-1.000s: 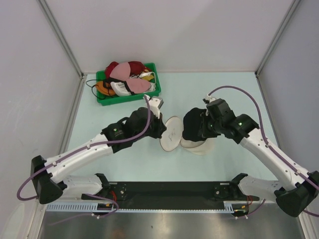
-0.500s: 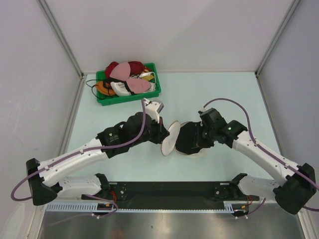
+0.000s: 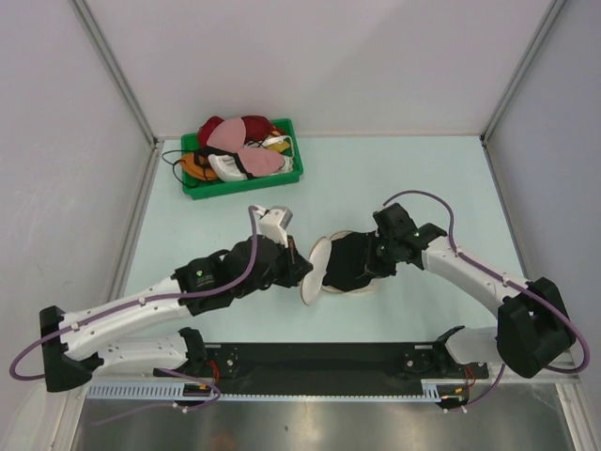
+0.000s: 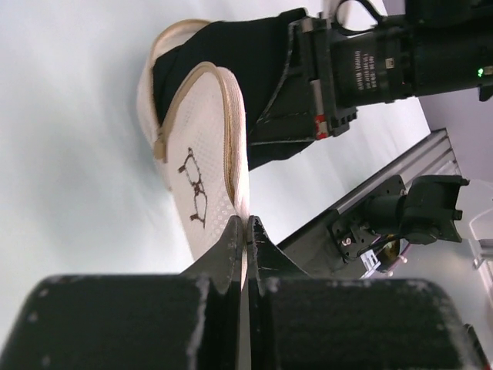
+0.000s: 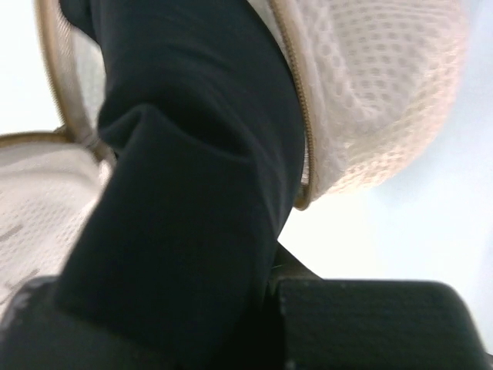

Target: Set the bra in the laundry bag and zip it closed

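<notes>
Cannot see the tips of the right fingers (image 5: 370, 324) under the blurred bra (image 5: 185, 177) covering them, cut off at the top edge like the laundry bag (image 5: 385, 92) beyond them.

Two arms (image 3: 169, 301) (image 3: 470, 272); one black bra (image 3: 349, 265); one mesh bag (image 4: 204, 139); one green bin (image 3: 239, 185), upper left, holding at least four coloured bras (image 3: 242, 141).

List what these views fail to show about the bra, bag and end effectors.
- Right wrist view: the black bra covers the right end effector's fingertips.
- Top view: bra and right arm hide most of the laundry bag; how deep the bra sits is unclear.
- Left wrist view: no zip pull can be found.
</notes>
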### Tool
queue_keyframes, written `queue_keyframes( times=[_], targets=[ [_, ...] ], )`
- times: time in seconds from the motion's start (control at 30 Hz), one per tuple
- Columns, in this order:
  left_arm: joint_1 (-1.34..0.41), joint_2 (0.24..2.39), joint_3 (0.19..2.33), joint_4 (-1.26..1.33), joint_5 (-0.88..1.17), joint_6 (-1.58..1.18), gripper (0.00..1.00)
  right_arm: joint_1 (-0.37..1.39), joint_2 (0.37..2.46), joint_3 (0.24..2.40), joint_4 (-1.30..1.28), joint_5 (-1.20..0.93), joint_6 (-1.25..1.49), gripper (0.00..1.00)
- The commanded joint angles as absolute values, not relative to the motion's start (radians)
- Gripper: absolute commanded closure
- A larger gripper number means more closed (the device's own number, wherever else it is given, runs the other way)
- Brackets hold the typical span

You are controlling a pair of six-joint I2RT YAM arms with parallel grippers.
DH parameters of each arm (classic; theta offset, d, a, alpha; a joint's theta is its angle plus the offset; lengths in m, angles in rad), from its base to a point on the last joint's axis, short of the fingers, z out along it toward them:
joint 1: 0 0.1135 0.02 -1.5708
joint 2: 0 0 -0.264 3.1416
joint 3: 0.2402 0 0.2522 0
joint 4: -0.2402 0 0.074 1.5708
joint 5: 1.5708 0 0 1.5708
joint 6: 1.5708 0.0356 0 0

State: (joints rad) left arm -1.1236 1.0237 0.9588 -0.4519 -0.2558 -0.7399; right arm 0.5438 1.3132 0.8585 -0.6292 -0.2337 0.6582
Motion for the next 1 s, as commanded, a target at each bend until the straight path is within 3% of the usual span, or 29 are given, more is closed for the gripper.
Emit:
queue_keyframes(
  times=[0.0,0.17,0.6,0.67,0.7,0.73,0.83,0.9,0.97],
  targets=[
    [-1.134,0.908,0.882,-0.431,-0.321,-0.876,1.0,0.601,1.322,0.9,-0.612,-0.086,0.676,1.0],
    [-1.137,0.888,0.851,-0.413,-0.268,-0.89,1.0,0.724,1.365,0.908,-0.58,0.043,0.768,1.0],
    [-1.147,0.733,0.684,-0.494,-0.311,-1.058,0.99,0.752,1.494,0.914,-0.471,0.078,0.767,1.0],
    [-1.147,0.697,0.676,-0.579,-0.376,-1.057,0.87,0.756,1.497,0.911,-0.46,0.046,0.737,1.0],
    [-1.146,0.687,0.681,-0.607,-0.396,-1.049,0.69,0.759,1.494,0.908,-0.447,0.038,0.724,1.0],
    [-1.147,0.68,0.704,-0.639,-0.417,-1.043,0.61,0.773,1.493,0.907,-0.439,0.037,0.71,1.0],
    [-1.149,0.666,0.765,-0.751,-0.507,-1.002,0.48,0.779,1.5,0.916,-0.446,0.034,0.687,1.0],
    [-1.147,0.675,0.81,-0.782,-0.535,-0.991,0.31,0.779,1.505,0.925,-0.454,0.028,0.67,1.0],
    [-1.147,0.699,0.837,-0.83,-0.561,-0.992,0.25,0.778,1.505,0.93,-0.445,0.012,0.643,1.0]
  ],
)
